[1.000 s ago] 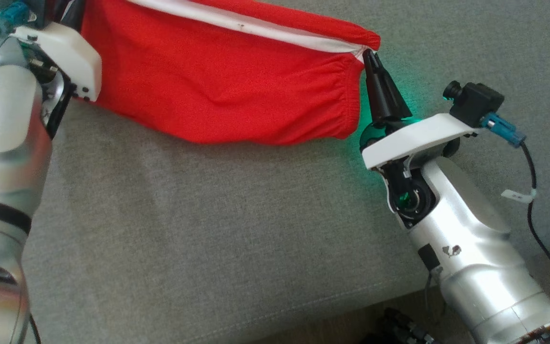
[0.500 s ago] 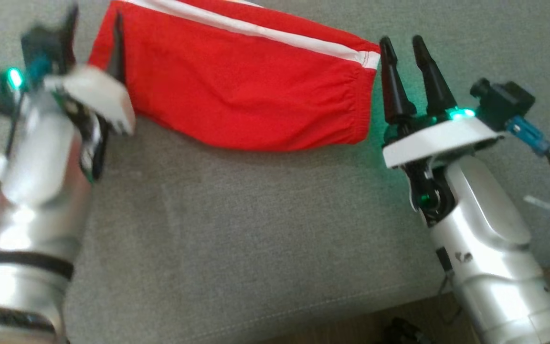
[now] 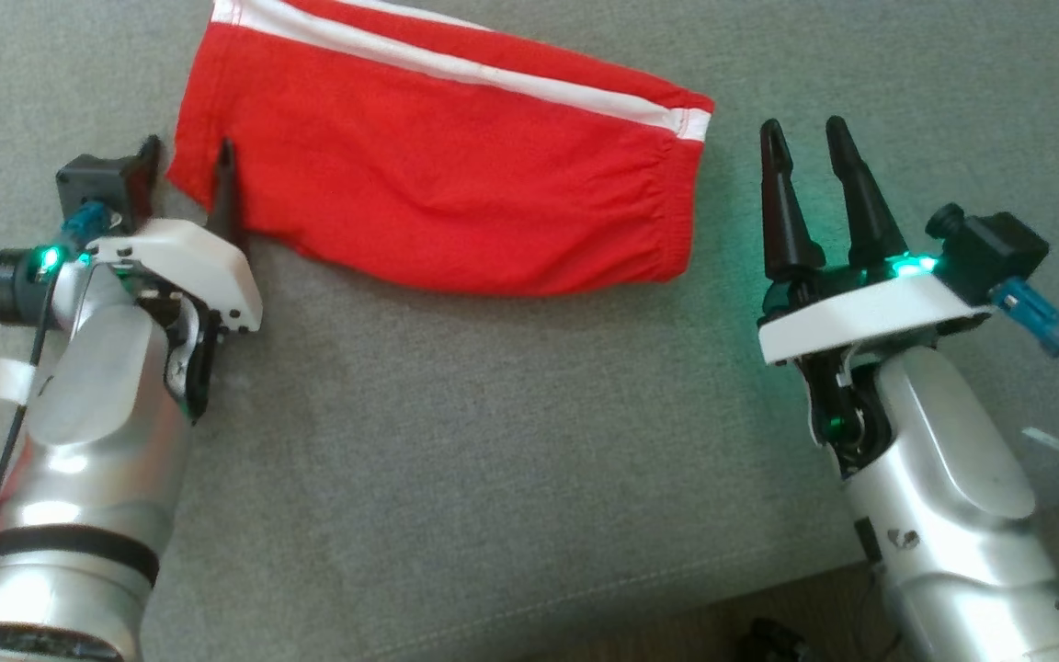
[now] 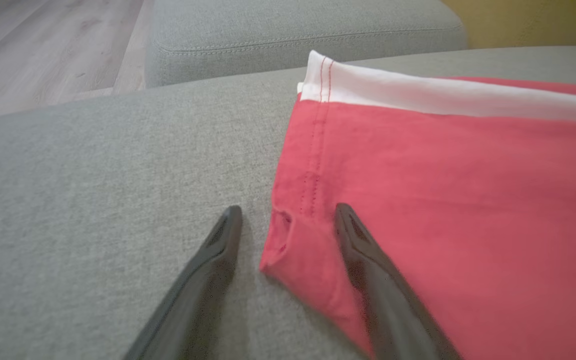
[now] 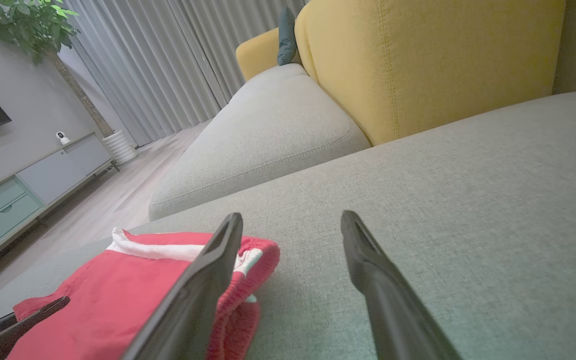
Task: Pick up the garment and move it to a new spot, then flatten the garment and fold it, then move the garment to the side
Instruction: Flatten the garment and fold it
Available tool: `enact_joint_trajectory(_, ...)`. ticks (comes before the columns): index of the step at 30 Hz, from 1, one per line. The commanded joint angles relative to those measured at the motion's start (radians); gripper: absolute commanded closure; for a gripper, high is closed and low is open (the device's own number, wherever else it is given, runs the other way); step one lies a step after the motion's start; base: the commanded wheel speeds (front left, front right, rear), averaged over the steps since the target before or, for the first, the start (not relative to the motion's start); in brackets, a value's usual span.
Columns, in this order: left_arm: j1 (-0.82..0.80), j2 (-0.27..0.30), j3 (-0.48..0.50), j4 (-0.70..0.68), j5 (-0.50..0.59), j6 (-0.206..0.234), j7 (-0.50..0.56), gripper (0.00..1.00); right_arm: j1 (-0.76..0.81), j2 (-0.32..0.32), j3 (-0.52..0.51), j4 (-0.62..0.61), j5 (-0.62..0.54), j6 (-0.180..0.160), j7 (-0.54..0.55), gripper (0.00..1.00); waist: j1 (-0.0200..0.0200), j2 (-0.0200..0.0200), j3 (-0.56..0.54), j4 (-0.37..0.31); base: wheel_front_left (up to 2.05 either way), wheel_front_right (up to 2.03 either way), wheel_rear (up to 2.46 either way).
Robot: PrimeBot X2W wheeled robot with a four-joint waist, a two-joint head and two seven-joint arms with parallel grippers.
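**Head view.** The garment (image 3: 456, 175), red with a white stripe, lies flat on the cushion (image 3: 493, 460), toward its far side and well back from the near edge. The left gripper (image 3: 187, 156) stands released at the garment's left corner, one finger over the cloth and one off it. The right gripper (image 3: 805, 133) is also released, just beside the garment's gathered right end and apart from it.

**Left wrist view.** The left gripper's (image 4: 288, 210) jaws are spread, straddling the garment's (image 4: 443, 200) near corner. Whether the fingers touch the cloth cannot be told. Nothing is pinched.

**Right wrist view.** The right gripper (image 5: 292, 217) is spread wide over bare cushion (image 5: 443, 175). The garment (image 5: 118, 290) lies to the left of its fingers, doubled over at that end.

**Assessment.** The garment appears relocated, smoothed and doubled at least once. Whether a further fold is intended cannot be judged. Moving it to the side looks outstanding, and both grippers would need a fresh grasp first.
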Motion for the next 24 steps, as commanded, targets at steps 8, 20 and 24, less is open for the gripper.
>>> enact_joint_trajectory(8,0.100,-0.017,0.071,-0.050,-0.009,-0.038,0.002,1.00,0.077,0.013,-0.006,0.019,-0.005,0.007,-0.006,0.00,0.0000,0.0000,-0.111,0.035,0.00,0.00,0.00)
enact_joint_trajectory(20,0.337,-0.090,0.148,-0.206,0.012,-0.007,0.002,1.00,0.147,0.014,0.038,0.093,0.049,0.007,-0.006,0.00,0.0000,0.0000,-0.222,0.167,0.00,0.00,0.00)
enact_joint_trajectory(24,0.368,-0.114,0.157,-0.258,0.033,-0.001,0.002,0.00,0.135,0.014,0.058,0.095,0.073,0.007,-0.006,0.00,0.0000,0.0000,-0.208,0.208,0.00,0.00,0.00)
